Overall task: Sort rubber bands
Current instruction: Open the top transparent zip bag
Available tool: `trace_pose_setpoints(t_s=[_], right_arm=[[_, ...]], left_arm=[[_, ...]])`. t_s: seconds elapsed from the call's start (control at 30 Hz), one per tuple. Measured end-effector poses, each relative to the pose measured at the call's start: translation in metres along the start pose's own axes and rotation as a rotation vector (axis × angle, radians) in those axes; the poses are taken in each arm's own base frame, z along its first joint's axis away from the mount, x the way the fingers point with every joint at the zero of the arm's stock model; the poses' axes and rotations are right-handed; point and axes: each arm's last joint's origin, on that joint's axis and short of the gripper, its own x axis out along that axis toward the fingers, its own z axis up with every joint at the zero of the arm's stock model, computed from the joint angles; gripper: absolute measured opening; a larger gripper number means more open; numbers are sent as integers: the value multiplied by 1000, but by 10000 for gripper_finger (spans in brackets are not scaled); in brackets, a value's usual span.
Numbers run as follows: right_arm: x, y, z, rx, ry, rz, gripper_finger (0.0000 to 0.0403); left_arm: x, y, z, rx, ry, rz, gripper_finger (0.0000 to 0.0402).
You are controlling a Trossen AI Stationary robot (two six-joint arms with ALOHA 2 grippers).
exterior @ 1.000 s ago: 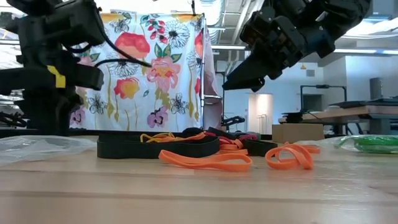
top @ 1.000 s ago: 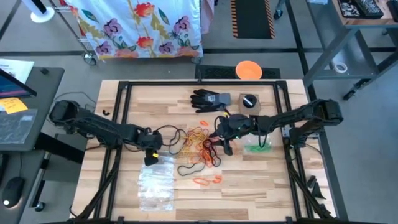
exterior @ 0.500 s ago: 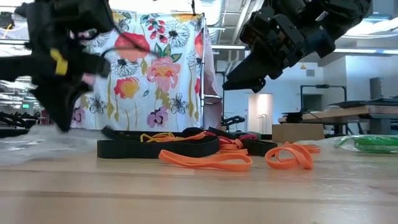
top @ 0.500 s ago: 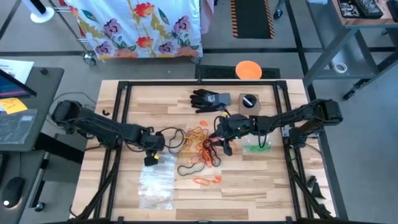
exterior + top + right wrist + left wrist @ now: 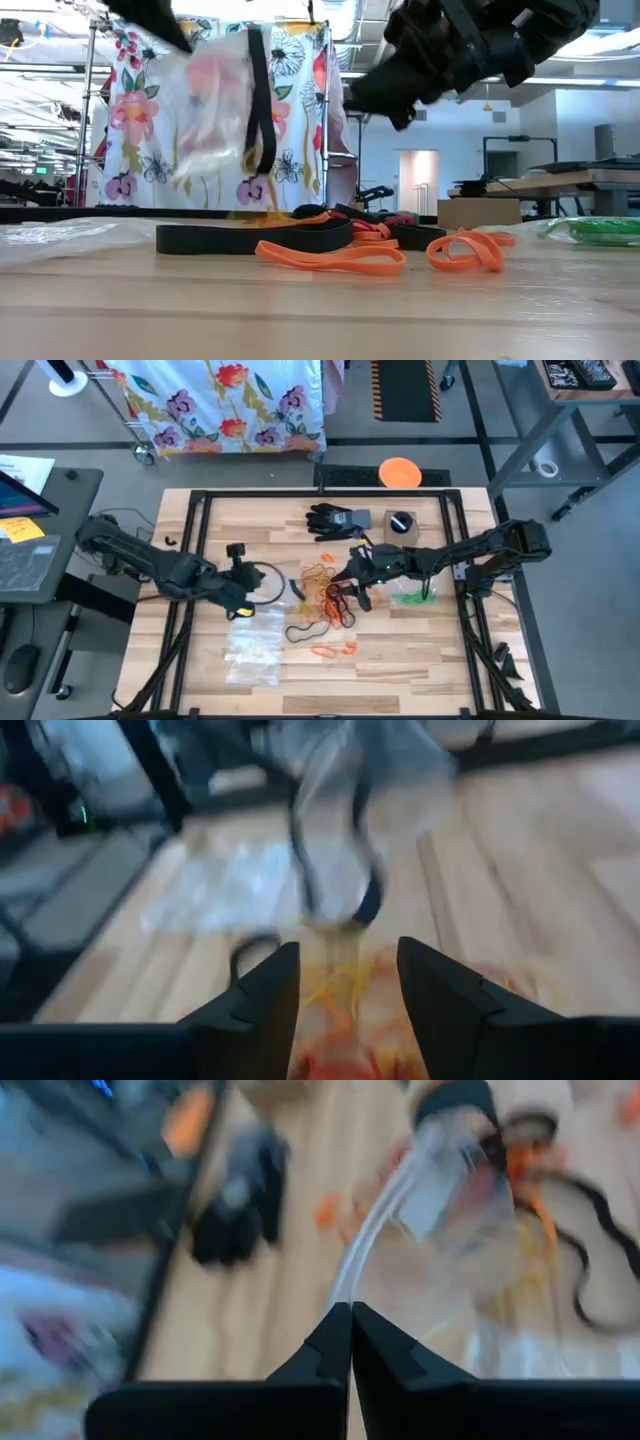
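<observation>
My left gripper (image 5: 350, 1320) is shut on a clear plastic bag (image 5: 205, 110), raised over the table's left middle (image 5: 245, 582). A black rubber band (image 5: 260, 100) hangs inside the bag. The loose rubber bands (image 5: 325, 598), orange, yellow, red and black, lie piled at the table's centre. My right gripper (image 5: 348, 970) is open with nothing between its fingers. It hovers over the pile's right side (image 5: 348, 575) and points at the bag. My left gripper pinches the bag's upper edge (image 5: 345, 1285) between its two shut fingertips, which slant downward. How many layers it has, I cannot tell. The bag hangs slack below the fingers with the black band in it, and its lower end (image 5: 235, 185) seems clear of the table.
More clear bags (image 5: 250, 655) lie at the near left. A bag with green bands (image 5: 415, 598) lies right of the pile. Orange bands (image 5: 335, 650) and a black band (image 5: 305, 630) lie nearer. A black glove (image 5: 335, 520) and a small box (image 5: 400, 523) sit at the far side.
My left gripper has shut on the clear bag, then risen quickly and rolled. The bag has come up off the table and now hangs with the black band inside. My right gripper has tipped its fingers upward a little and stayed open.
</observation>
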Motion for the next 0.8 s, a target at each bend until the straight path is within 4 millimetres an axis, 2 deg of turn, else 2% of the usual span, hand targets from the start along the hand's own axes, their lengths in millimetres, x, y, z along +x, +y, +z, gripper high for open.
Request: trace_pose_setpoints(t_s=[0.07, 0.2, 0.37, 0.43, 0.53, 0.6, 0.73, 0.8], right_arm=[[0, 0, 9, 30, -99, -24, 168], [-4, -2, 27, 100, -292, -53, 168], [-6, -5, 31, 91, -326, -58, 168], [-6, -6, 31, 91, -324, -61, 168], [-6, -6, 30, 92, -313, -65, 168], [-6, -6, 30, 92, -314, -65, 168], [-5, -3, 30, 95, -322, -53, 168], [-5, -3, 29, 98, -312, -53, 168]], left_arm=[[-3, -2, 3, 57, -48, 14, 0], [2, -7, 3, 143, -37, 11, 0], [7, -9, 7, 225, -42, -95, 0], [17, -7, 12, 226, -51, -153, 0], [45, -11, 9, 272, 72, -295, 0], [56, -12, 4, 325, 236, -287, 0], [48, -6, 9, 374, 356, -120, 0], [44, -10, 12, 398, 356, -121, 0]])
